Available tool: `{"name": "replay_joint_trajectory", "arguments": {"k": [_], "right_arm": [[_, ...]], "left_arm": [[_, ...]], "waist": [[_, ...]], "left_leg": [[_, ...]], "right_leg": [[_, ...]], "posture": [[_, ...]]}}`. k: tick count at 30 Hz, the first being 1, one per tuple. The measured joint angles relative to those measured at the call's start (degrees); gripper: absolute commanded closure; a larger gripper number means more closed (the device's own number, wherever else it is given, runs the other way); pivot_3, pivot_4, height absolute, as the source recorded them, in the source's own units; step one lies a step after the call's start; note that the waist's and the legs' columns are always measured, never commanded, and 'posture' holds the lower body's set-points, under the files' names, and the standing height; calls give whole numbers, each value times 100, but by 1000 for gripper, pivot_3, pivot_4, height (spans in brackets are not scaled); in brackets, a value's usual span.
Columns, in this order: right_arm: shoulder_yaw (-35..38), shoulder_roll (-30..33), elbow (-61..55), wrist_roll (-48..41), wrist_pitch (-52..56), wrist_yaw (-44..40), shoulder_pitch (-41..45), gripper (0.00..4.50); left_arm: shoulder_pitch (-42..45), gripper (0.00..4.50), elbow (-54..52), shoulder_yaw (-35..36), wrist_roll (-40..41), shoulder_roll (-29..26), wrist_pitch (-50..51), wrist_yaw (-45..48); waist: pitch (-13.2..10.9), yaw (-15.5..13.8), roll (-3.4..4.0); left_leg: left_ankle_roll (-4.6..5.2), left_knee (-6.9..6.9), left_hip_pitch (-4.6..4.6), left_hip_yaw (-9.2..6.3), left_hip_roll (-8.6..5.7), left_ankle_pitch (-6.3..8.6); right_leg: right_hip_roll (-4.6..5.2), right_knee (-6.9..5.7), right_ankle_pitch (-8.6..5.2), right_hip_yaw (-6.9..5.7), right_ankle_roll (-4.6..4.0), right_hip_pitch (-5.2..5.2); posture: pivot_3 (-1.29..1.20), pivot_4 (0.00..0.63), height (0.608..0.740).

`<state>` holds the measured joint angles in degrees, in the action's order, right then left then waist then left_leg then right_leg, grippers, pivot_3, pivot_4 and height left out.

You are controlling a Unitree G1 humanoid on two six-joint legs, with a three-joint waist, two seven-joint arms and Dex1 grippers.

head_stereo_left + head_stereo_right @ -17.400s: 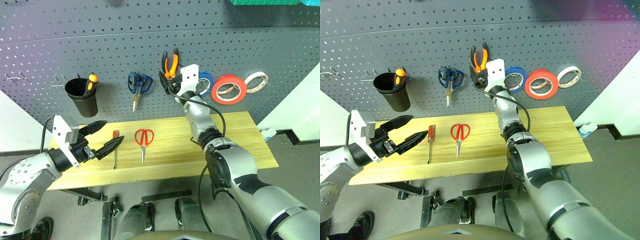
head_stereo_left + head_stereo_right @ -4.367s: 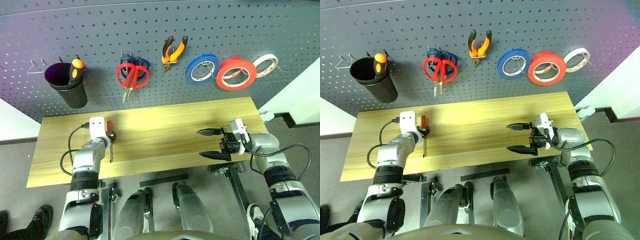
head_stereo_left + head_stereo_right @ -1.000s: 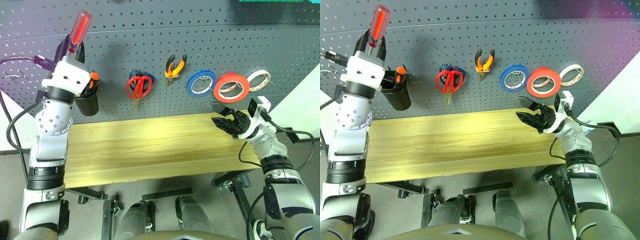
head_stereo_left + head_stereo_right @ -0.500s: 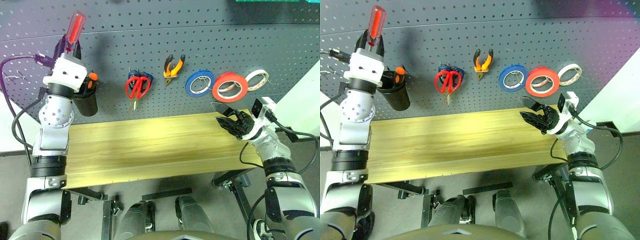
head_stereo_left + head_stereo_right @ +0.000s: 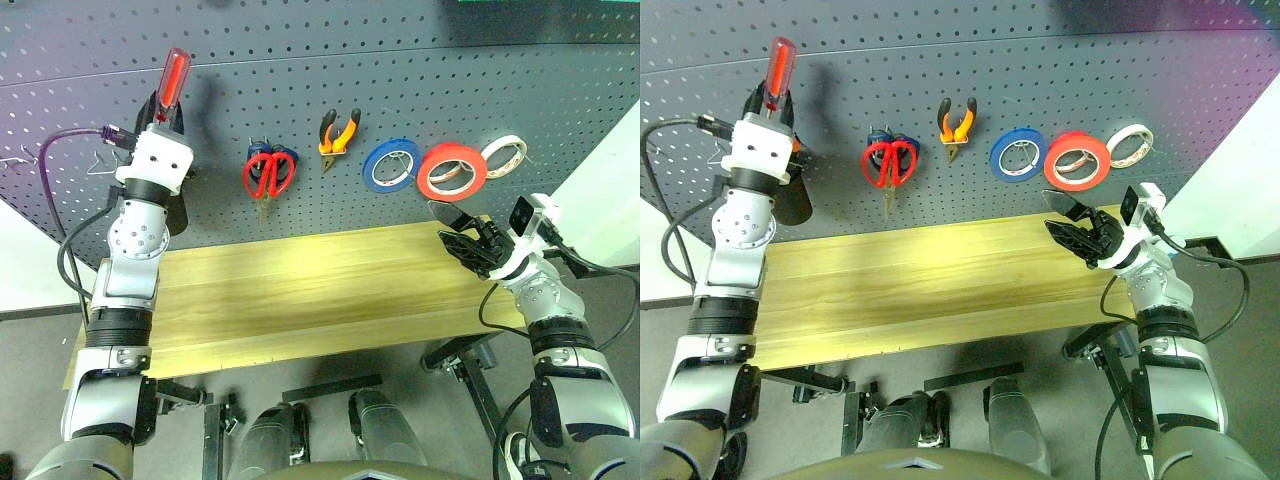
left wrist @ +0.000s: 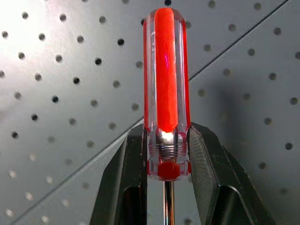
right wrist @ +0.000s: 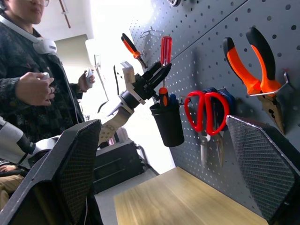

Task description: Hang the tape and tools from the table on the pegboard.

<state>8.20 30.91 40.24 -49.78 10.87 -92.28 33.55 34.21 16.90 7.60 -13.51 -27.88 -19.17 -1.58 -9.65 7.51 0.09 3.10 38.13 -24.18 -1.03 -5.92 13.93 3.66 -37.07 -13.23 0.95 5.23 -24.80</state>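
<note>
My left gripper [image 5: 165, 105] is shut on the slim red-handled screwdriver [image 5: 174, 75], handle up and shaft down, close in front of the dark pegboard [image 5: 420, 60] just above a black cup. The left wrist view shows both fingers clamped at the base of the screwdriver's handle [image 6: 166, 84]. On the pegboard hang the red scissors [image 5: 268, 173], the orange-and-black pliers [image 5: 339, 131] and the red tape [image 5: 452, 171]. My right gripper [image 5: 458, 235] stands open and empty above the right end of the wooden table [image 5: 320, 290].
The black cup [image 5: 795, 205] hangs on the board behind my left arm, holding an orange-and-black screwdriver [image 7: 163, 96]. Blue scissors [image 5: 262, 155] sit behind the red ones. A blue roll [image 5: 390, 165] and a white roll [image 5: 502, 157] flank the red tape. A person [image 7: 33, 70] stands beyond the table's left end.
My left gripper has risen and moved nearer the pegboard, screwdriver still in it. The right gripper has moved too. The head view has shifted.
</note>
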Motion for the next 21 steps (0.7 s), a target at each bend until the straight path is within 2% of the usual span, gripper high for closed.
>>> {"name": "replay_joint_trajectory", "arguments": {"k": [7,21], "right_arm": [[16,8,0,15,-6,0,0,0],[28,60,123,138,-56,0,91,0]], "left_arm": [[-160,3635,-71,240,505,203,151,-2],[-830,3635,-658,479,837,455,490,-62]], "waist": [[0,7,0],[0,-10,0]], "left_leg": [[0,0,0,0,0,0],[0,2,0,0,0,0]], "right_leg": [[0,0,0,1,0,0],[0,0,0,1,0,1]], "posture": [[-245,132,740],[-229,134,740]]}}
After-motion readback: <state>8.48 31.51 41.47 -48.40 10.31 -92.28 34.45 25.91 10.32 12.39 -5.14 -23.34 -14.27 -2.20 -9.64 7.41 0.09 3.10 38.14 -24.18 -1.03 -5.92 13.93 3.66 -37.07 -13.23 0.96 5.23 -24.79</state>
